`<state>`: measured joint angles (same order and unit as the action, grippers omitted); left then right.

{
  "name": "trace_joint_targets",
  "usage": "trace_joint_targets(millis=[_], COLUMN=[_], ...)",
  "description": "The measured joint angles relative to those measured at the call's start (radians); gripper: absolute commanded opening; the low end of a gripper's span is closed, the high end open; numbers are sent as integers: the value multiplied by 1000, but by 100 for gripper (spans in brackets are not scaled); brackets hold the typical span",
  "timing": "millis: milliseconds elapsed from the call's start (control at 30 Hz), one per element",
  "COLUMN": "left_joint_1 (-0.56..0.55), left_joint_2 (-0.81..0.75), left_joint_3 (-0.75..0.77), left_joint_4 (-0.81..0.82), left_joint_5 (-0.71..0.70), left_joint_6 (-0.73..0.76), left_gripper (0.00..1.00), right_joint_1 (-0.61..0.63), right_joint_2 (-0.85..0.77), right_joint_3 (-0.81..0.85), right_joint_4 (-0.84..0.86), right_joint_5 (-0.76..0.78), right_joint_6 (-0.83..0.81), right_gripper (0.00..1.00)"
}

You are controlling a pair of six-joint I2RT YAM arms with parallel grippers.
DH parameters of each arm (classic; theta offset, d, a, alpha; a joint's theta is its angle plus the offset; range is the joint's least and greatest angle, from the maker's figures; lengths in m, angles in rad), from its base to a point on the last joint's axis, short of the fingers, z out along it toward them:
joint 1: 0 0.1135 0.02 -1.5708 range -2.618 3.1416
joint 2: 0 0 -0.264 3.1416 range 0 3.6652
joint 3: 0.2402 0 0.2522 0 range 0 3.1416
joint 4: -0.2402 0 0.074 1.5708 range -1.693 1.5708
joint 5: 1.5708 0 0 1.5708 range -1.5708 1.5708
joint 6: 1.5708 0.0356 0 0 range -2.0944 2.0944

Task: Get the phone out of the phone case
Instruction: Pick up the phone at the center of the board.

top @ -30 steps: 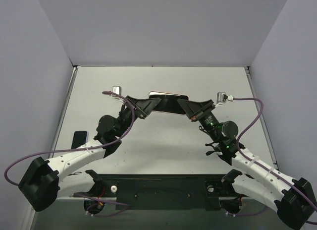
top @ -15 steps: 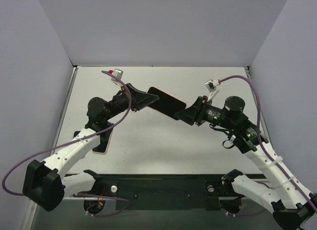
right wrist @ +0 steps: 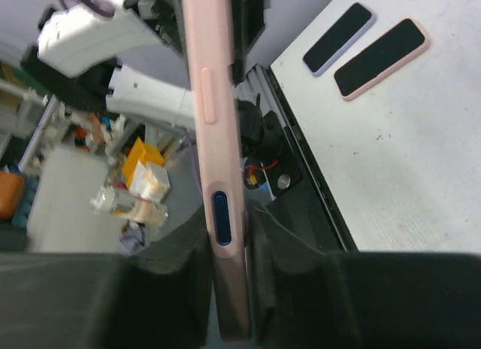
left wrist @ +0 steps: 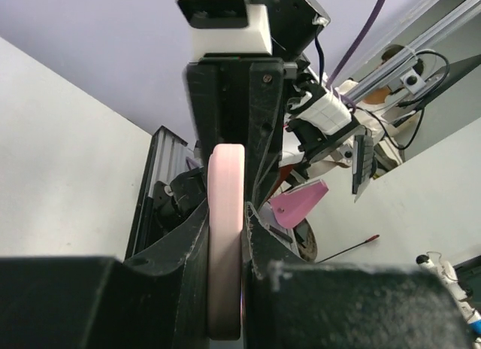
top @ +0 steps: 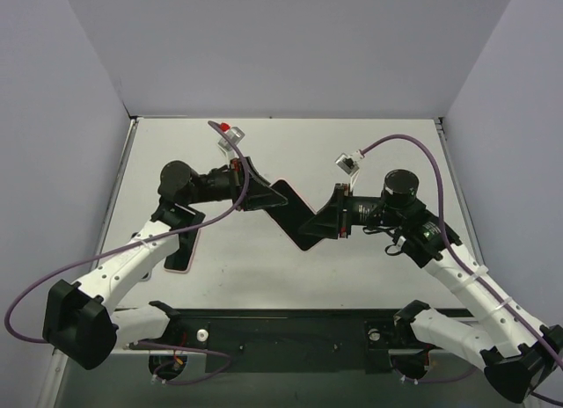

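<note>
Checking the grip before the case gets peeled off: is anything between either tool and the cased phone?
Nothing visible. The left tool and the right tool each clamp directly on the pink-cased phone, at opposite ends, with no object between.

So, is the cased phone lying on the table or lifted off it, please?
Lifted: the left pincer and right pincer clamp the phone by its ends, above the table.

Both ends of the phone case (top: 295,214) stick out past the clamping jaws.
</note>
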<state>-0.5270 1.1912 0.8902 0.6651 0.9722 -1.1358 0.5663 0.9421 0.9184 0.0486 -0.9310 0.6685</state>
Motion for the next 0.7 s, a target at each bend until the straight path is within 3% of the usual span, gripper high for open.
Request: trace_joint_targets(millis=[67,100,167,267,433,567,700], left_joint_1=[0,3,6,2,-5,-8,-17], left_joint_2=[5,8,10,6,-13,-7,0], left_joint_3=[11,12,14,-30,-167,-183,-176], left_joint_4=[-2,-6,-5,51,219,298,341], left_joint_5=[19,29,27,-56,-214,-284,-330], left_joint_6=[-3,-22,-39,-90,-215,-278,-301], left_gripper=[0,15,32,48,49,47,33], right_joint_1=[29,40,46,57,64,71,71], right_joint_2=[3,2,0,-24,-45,-43,-31], right_joint_3=[-3,-3,-8,-49,-158,-173,-173], right_joint_4=[38,48,55,108,234,312,396], right_joint_5=[-22,-24,-6,59,143,169,170], right_joint_6=[5,3,6,26,126,183,232], right_gripper=[0,0,0,0,0,0,0])
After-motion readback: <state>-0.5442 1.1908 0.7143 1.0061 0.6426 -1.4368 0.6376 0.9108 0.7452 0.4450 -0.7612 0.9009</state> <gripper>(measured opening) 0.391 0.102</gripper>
